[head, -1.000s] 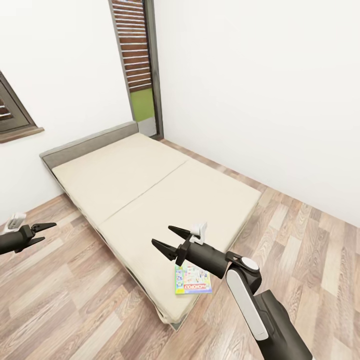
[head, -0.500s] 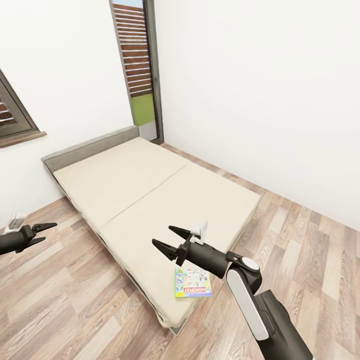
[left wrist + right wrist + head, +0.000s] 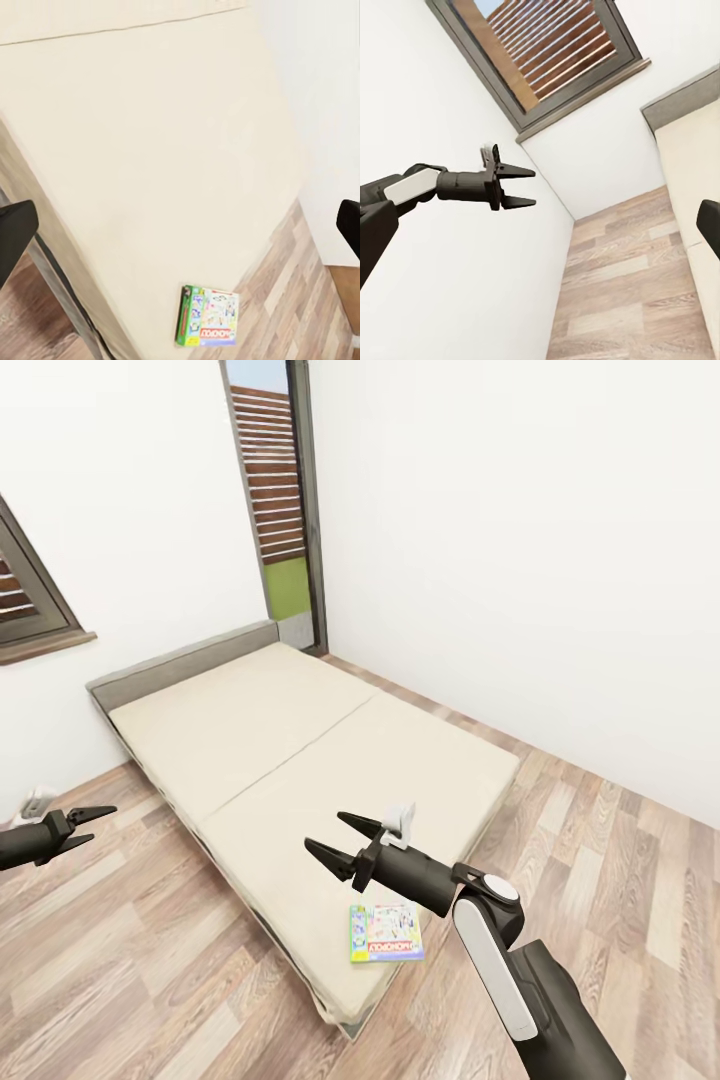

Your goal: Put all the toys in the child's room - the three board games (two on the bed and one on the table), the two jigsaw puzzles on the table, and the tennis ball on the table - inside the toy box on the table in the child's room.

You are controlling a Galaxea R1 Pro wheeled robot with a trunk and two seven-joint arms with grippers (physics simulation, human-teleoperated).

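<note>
Here, from the head, the right pincer [image 3: 343, 840] hangs spread and empty; the Monopoly board game [image 3: 385, 933] lies flat just below and behind its tips, at the bed's [image 3: 300, 760] near corner, nearer this arm. The left pincer [image 3: 88, 826], also open and empty, hovers well apart. Its wrist view shows the box askew to the mattress edge. The right wrist view faces the left pincer [image 3: 514, 187].
</note>
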